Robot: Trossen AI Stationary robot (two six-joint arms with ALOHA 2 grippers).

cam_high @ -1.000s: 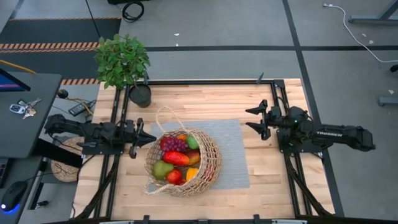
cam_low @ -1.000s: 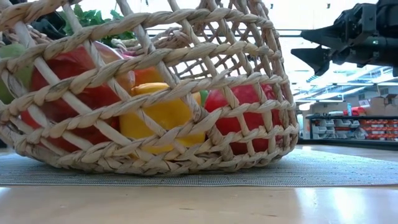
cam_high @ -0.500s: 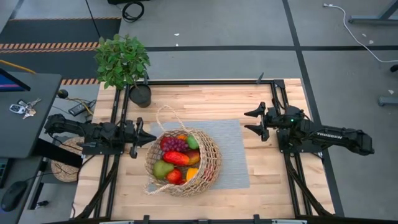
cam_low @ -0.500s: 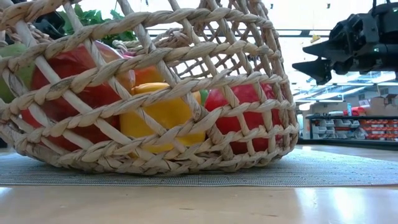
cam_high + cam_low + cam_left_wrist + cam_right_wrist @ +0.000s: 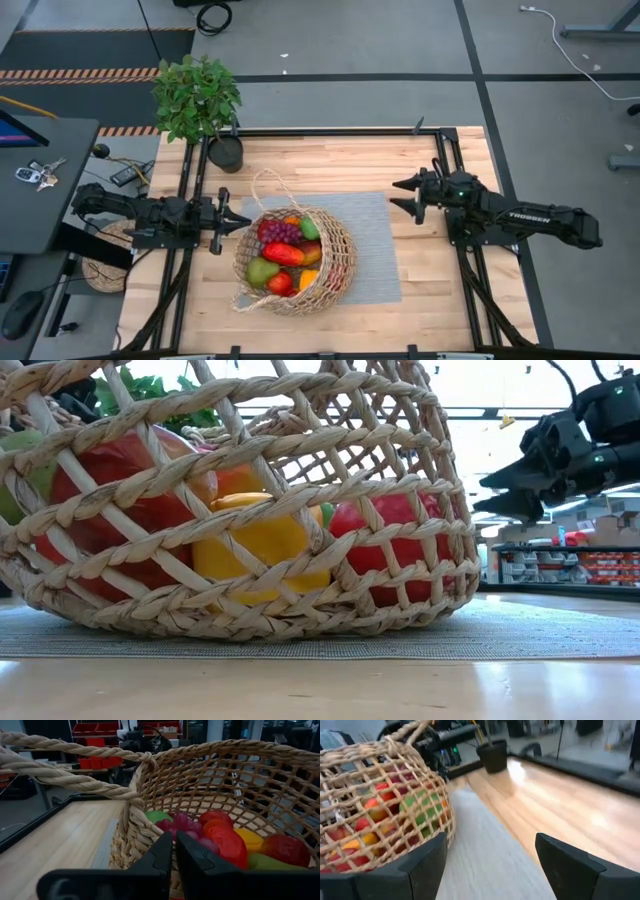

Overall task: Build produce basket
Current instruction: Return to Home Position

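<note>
The tan wicker basket [image 5: 335, 262] stands on a grey mat [image 5: 375, 250] in the middle of the table, its thin looped handle [image 5: 262, 185] leaning toward the far left. The produce lies inside it: purple grapes [image 5: 280, 232], a red piece [image 5: 283, 254], a green pear [image 5: 262, 271], a yellow piece [image 5: 262, 540] and red fruit [image 5: 395, 520]. My left gripper [image 5: 245, 221] lies level at the basket's left wall [image 5: 130, 845], its fingers shut. My right gripper [image 5: 395, 194] hovers open over the mat's right part, pointing at the basket and well apart from it. My left gripper's shut fingertips [image 5: 167, 845] stand right at the basket's left wall, coming level from the table's left. Whether they touch the wicker, I cannot tell.
A potted plant [image 5: 197, 100] stands at the table's far left corner. Black frame rails [image 5: 448, 170] run along both sides of the table. A flat woven disc [image 5: 100, 272] lies off the left edge. Bare wood lies near and far of the mat.
My right gripper has sunk and tipped its fingers downward, creeping a little toward the basket, its fingers as far apart as before. The basket and produce have stayed put.
</note>
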